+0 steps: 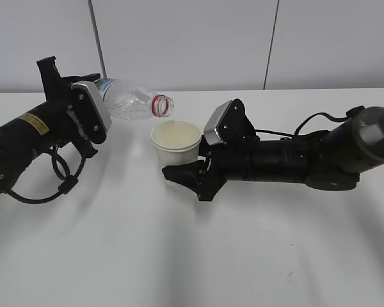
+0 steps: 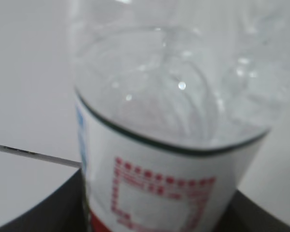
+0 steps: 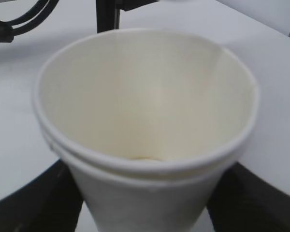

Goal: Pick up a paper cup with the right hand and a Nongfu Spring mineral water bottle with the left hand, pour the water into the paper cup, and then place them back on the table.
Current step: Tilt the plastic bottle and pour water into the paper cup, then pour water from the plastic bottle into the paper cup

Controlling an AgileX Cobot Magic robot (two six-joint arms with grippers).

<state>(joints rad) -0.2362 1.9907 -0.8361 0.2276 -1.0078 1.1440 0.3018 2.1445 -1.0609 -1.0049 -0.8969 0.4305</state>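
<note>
My left gripper is shut on the Nongfu Spring bottle and holds it tipped nearly level, its open red-ringed mouth just above the far rim of the paper cup. In the left wrist view the bottle fills the frame, clear above a white and red label. My right gripper is shut on the cup and holds it upright near the table's middle. The right wrist view looks into the cup; its cream inside looks dry, and no water shows.
The left arm's black cable loops down to the table at the left. A grey panelled wall stands behind the table's far edge.
</note>
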